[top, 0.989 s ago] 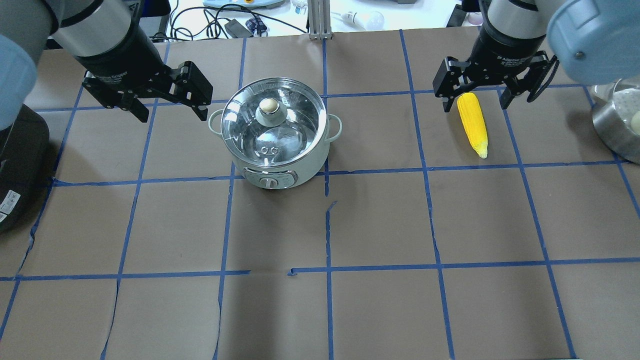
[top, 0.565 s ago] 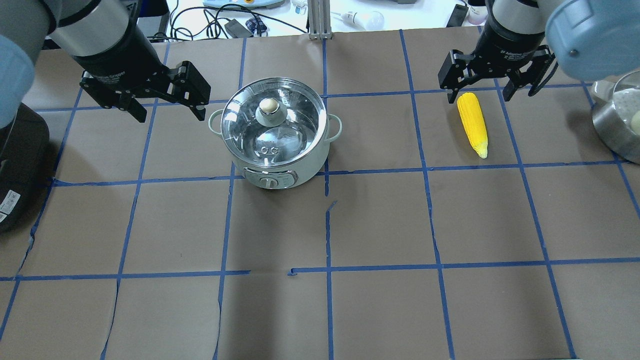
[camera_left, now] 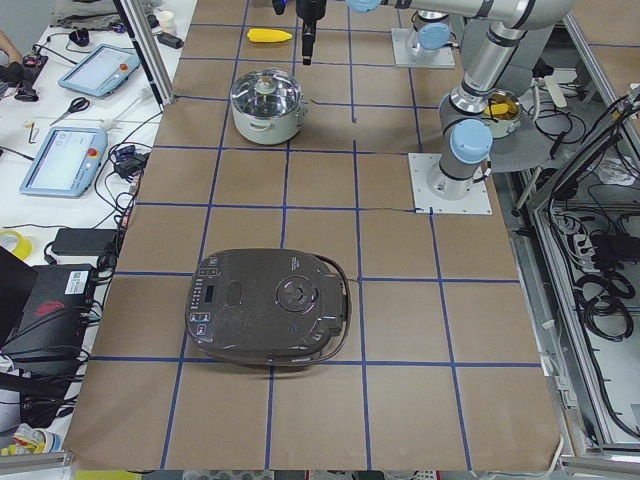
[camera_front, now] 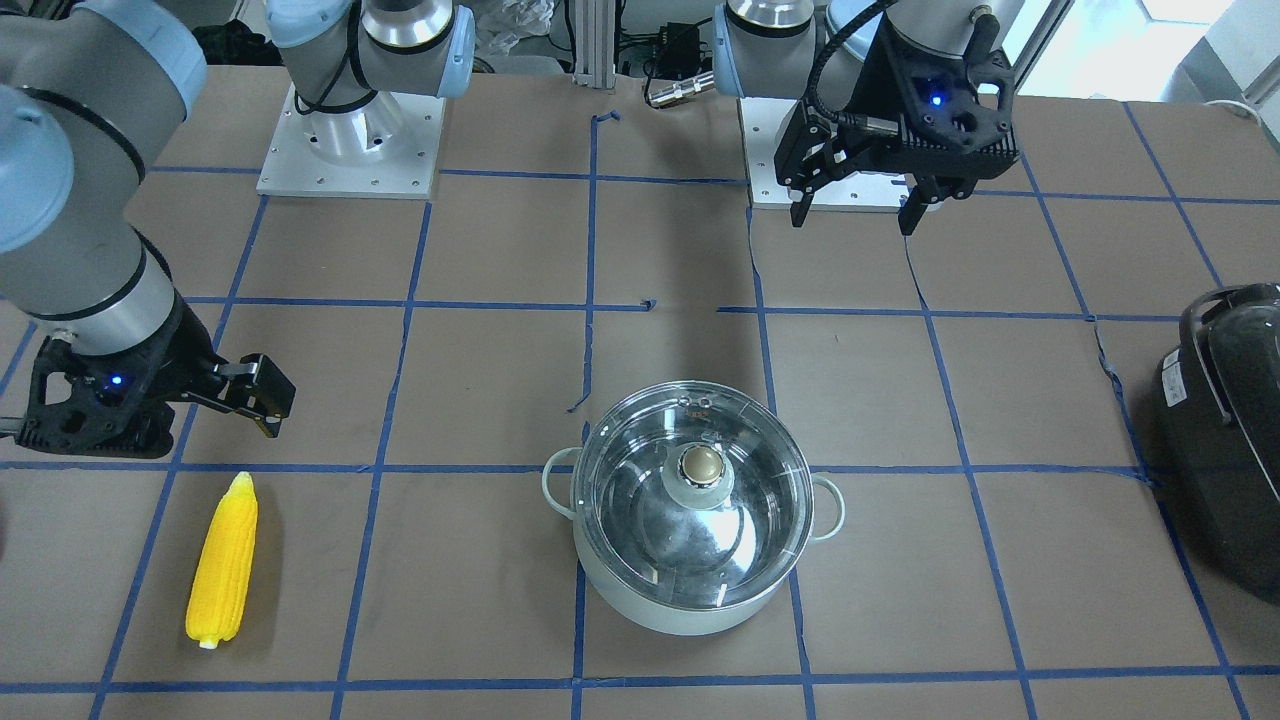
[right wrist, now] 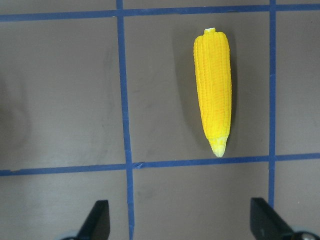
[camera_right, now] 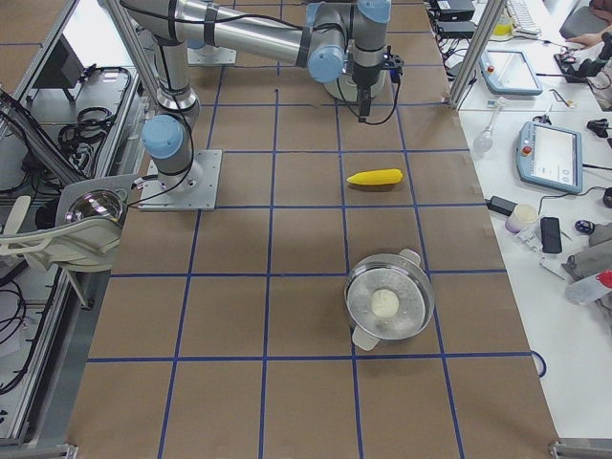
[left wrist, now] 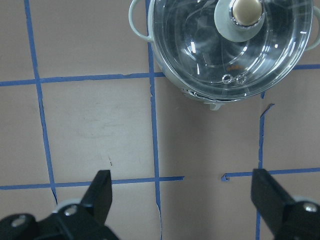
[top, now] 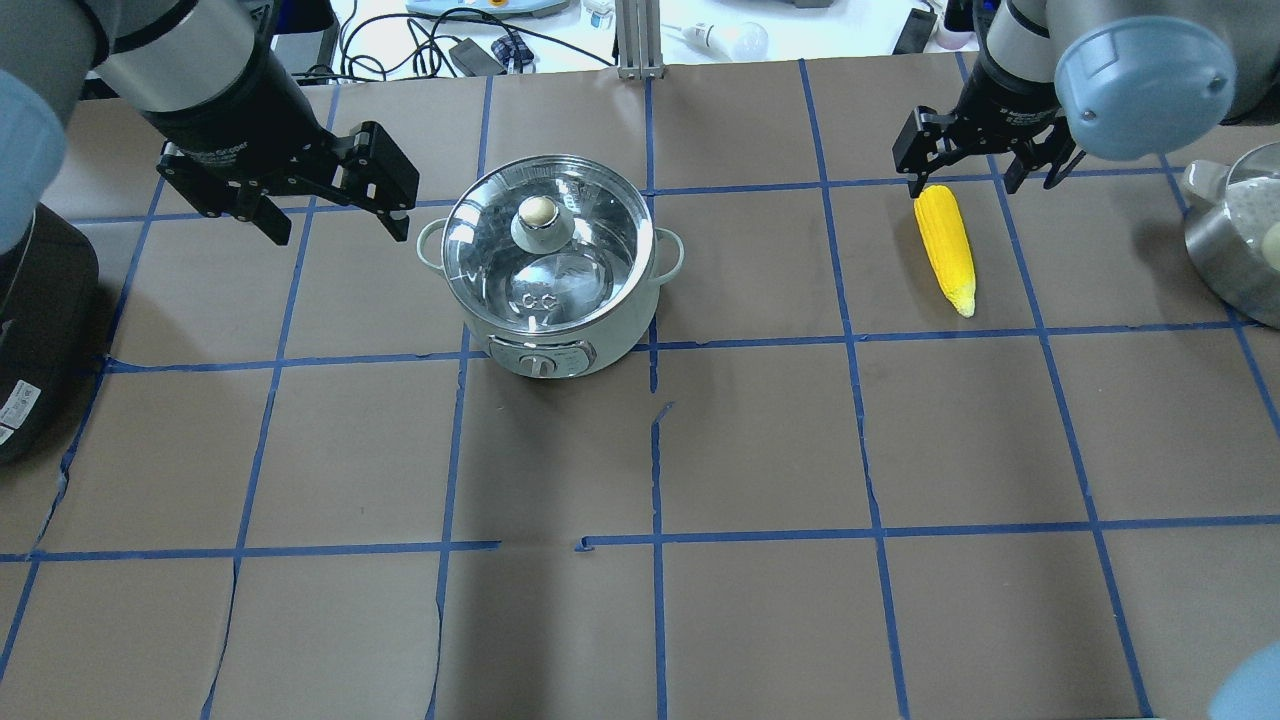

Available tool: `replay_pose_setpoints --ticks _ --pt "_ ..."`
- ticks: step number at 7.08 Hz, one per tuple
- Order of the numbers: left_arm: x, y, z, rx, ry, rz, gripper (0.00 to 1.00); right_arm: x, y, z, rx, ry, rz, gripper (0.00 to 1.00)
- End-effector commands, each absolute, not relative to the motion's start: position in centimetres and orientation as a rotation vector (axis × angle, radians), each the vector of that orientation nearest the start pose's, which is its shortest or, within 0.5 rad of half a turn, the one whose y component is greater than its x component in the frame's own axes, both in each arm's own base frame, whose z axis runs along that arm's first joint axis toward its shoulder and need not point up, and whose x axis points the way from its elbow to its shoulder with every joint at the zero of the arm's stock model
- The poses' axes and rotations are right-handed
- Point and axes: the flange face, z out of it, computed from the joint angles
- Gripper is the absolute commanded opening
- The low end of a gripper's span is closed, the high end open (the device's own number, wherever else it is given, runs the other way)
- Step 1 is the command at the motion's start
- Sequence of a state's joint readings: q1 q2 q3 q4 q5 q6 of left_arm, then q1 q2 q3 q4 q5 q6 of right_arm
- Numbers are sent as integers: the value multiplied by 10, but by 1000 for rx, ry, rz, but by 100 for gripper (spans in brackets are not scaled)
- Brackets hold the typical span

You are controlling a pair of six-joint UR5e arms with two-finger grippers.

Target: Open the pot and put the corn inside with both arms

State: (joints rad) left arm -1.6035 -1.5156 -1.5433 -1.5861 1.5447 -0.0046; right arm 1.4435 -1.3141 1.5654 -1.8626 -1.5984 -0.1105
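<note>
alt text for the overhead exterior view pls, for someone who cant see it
A pale mint pot with its glass lid on sits on a brown table gridded with blue tape, the open left gripper hovering beside it at left. A yellow corn cob lies to the right, the open right gripper by its far end.

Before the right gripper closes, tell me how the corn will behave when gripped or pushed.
The corn is round and tapered, lying flat on the table, so a sideways push would probably roll it in a curve. Its ridged kernels likely resist slipping. It looks like rigid plastic, probably light.
</note>
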Motion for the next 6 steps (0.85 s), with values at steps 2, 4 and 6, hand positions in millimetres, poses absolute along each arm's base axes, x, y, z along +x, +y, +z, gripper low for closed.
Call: replay_pose_setpoints --ticks 2,4,6 --pt "-151 -469 526 45 3170 -104 100 13 -648 287 -63 3169 -46 100" --pt "-152 -468 525 43 3170 -96 100 4 -660 246 -55 3181 -39 100" --pt "-153 -464 515 28 3171 -69 100 -8 -667 207 -27 3176 -1 100"
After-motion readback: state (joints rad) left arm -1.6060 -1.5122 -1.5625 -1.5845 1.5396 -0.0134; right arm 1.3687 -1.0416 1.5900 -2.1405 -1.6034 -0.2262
